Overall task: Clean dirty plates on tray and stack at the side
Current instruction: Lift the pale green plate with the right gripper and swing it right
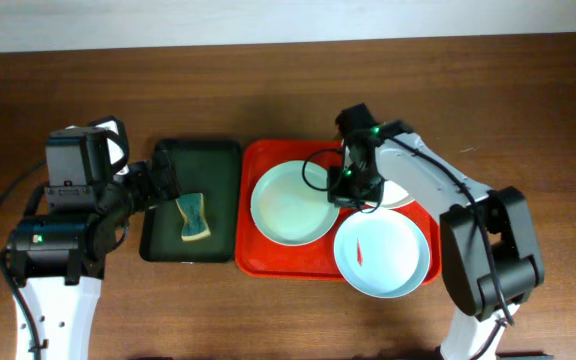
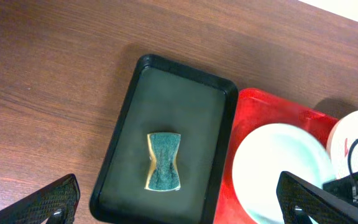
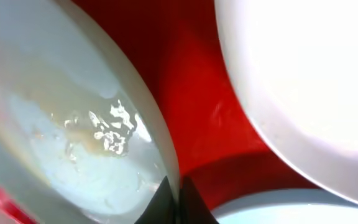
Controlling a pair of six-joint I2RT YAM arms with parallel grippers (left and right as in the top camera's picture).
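Observation:
The red tray holds three plates. The mint green plate lies at its left, the pale blue plate with a red smear at the front right, and the white plate at the back right, partly under my right arm. My right gripper is shut on the mint plate's right rim; the right wrist view shows the fingers pinching that rim, with the white plate beside it. My left gripper is open and empty above the dark green tray.
A dark green tray stands left of the red tray and holds a green and yellow sponge. In the left wrist view the sponge lies between my spread fingers. Bare wooden table surrounds both trays.

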